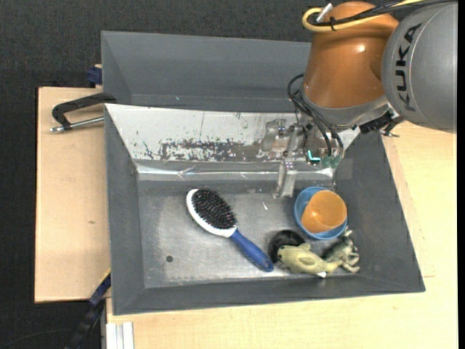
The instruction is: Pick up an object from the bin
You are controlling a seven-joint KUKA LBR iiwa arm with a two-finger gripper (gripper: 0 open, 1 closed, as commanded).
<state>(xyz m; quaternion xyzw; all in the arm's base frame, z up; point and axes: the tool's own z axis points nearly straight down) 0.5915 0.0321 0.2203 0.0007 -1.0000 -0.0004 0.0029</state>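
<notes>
A white-headed hairbrush [212,211] with black bristles and a blue handle lies slantwise across the floor of the grey bin [120,209]. To its right the arm's gripper [285,189] hangs low by the back wall, nothing visibly in it; whether its jaws are parted or closed cannot be told. Just beside it to the right stands a blue cup [320,213], orange inside, upright at the bin's right end. It is likely light, stiff and slick-walled, best pinched across the rim. In front of the cup sit a black round thing [285,241] and a pale toy animal [304,259].
</notes>
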